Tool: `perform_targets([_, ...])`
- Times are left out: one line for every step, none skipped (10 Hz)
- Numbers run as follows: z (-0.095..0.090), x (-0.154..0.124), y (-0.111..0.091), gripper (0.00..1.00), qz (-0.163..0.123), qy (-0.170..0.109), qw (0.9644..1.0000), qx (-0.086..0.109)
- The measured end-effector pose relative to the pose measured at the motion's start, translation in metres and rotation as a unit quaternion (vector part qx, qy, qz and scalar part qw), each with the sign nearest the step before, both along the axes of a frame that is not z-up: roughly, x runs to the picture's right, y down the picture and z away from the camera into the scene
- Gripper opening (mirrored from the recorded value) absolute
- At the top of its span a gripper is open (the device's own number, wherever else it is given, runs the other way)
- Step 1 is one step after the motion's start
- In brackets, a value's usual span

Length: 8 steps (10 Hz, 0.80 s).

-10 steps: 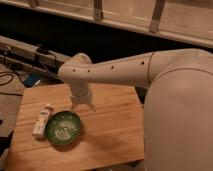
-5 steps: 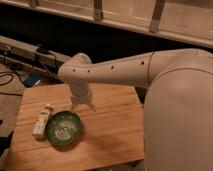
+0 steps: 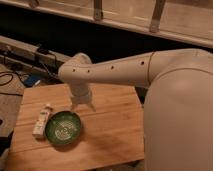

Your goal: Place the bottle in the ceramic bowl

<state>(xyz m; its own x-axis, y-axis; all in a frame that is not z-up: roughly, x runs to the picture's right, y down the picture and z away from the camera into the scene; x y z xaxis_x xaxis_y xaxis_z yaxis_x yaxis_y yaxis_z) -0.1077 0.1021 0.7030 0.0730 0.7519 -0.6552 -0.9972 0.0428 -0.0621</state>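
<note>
**Single-arm robot poised above a wooden table, bottle not yet grasped**

The robot's white body (image 3: 180, 115) filled the right of the view. From it the arm (image 3: 115, 70) reached leftward, nearly level, then turned down at a rounded joint so that the wrist pointed at the table. This overhead pose suited a top-down approach, since both task objects lay low on a flat surface.

The wooden table (image 3: 115, 130) carried both objects toward its left end. The ceramic bowl (image 3: 63, 128) sat upright and held nothing; its open mouth faced up and so could take an object lowered from above. The bottle (image 3: 42, 120) lay on its side just left of the bowl, close to or touching the rim, with its cap towards the far edge of the table. Lying flat, it offered its narrow width to a grasp from above.

The gripper (image 3: 83, 106) hung just behind the bowl's far right rim, to the right of the bottle and clear of it. Its jaws appeared to stand apart with nothing between them. The task therefore looked to be at its start: a short leftward shift and a descent onto the bottle would probably come first.
</note>
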Motion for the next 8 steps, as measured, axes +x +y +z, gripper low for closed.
perform_targets([0.0, 0.0, 0.0, 0.65, 0.0, 0.0, 1.0, 0.0])
perform_targets([0.0, 0.001, -0.001, 0.65, 0.001, 0.001, 1.0, 0.001])
perform_targets([0.0, 0.001, -0.004, 0.65, 0.006, 0.005, 1.0, 0.006])
perform_targets([0.004, -0.002, -0.016, 0.65, 0.014, 0.01, 0.9997, 0.02])
perform_targets([0.01, -0.012, -0.027, 0.65, 0.015, 0.009, 0.9995, 0.028])
perform_targets([0.015, -0.022, -0.034, 0.65, 0.014, 0.006, 0.9993, 0.034])
perform_targets([0.024, -0.038, -0.046, 0.65, 0.012, 0.004, 0.9992, 0.039])
perform_targets([0.038, -0.059, -0.057, 0.65, 0.004, -0.005, 0.9991, 0.042])
